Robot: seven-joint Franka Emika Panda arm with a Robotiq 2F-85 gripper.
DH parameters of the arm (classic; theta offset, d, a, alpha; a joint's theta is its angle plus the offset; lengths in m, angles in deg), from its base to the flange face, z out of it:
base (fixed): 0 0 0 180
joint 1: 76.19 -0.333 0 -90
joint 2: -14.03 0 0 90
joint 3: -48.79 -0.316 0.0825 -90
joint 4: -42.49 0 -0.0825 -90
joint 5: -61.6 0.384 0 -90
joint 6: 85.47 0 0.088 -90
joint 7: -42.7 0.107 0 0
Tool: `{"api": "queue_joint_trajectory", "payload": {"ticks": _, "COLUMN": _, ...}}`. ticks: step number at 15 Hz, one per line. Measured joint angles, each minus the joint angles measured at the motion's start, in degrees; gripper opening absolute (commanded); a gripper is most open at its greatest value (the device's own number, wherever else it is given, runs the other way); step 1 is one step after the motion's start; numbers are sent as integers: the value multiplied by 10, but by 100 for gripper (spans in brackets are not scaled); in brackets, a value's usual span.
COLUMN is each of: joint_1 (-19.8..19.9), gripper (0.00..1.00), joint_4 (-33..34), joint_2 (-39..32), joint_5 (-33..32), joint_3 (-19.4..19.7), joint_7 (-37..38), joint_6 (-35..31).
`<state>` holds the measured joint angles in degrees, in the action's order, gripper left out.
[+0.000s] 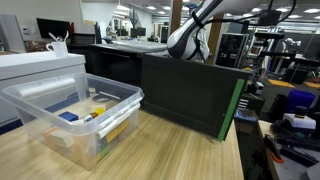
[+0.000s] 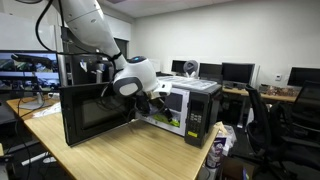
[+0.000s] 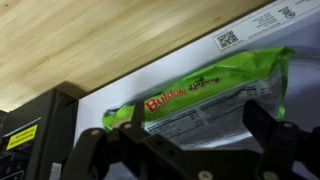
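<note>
Pincer (image 3: pixel 185 150) hangs released, its jaws spread wide and nothing between them, just over a green food packet (image 3: pixel 210 90) with red lettering. The packet lies flat on a white surface inside the microwave. In an exterior view the pincer (image 2: pixel 152 100) sits at the mouth of the microwave (image 2: pixel 200 105), whose dark door (image 2: pixel 95 115) stands swung open.

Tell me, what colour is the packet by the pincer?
Bright green packet with red lettering; wrist view shows it best.
</note>
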<state>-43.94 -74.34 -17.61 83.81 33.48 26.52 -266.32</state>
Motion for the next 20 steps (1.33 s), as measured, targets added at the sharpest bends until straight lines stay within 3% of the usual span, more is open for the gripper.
{"api": "queue_joint_trajectory", "payload": {"ticks": 4, "joint_1": 0, "gripper": 100, "joint_4": 1, "joint_2": 0, "joint_5": -1, "joint_3": -2, "joint_7": -3, "joint_6": 0}}
{"api": "queue_joint_trajectory", "payload": {"ticks": 5, "joint_1": 0, "gripper": 75, "joint_4": 1, "joint_2": 0, "joint_5": -1, "joint_3": -2, "joint_7": -4, "joint_6": 0}}
{"api": "queue_joint_trajectory", "payload": {"ticks": 6, "joint_1": 0, "gripper": 73, "joint_4": 1, "joint_2": 0, "joint_5": -1, "joint_3": -2, "joint_7": -4, "joint_6": 0}}
{"api": "queue_joint_trajectory", "payload": {"ticks": 15, "joint_1": -1, "gripper": 10, "joint_4": 4, "joint_2": 2, "joint_5": -1, "joint_3": -2, "joint_7": -3, "joint_6": 0}}
{"api": "queue_joint_trajectory", "payload": {"ticks": 17, "joint_1": -1, "gripper": 0, "joint_4": 3, "joint_2": 5, "joint_5": -1, "joint_3": -4, "joint_7": -3, "joint_6": 1}}
{"api": "queue_joint_trajectory", "payload": {"ticks": 20, "joint_1": 1, "gripper": 0, "joint_4": -28, "joint_2": 34, "joint_5": -1, "joint_3": -11, "joint_7": -3, "joint_6": 24}}
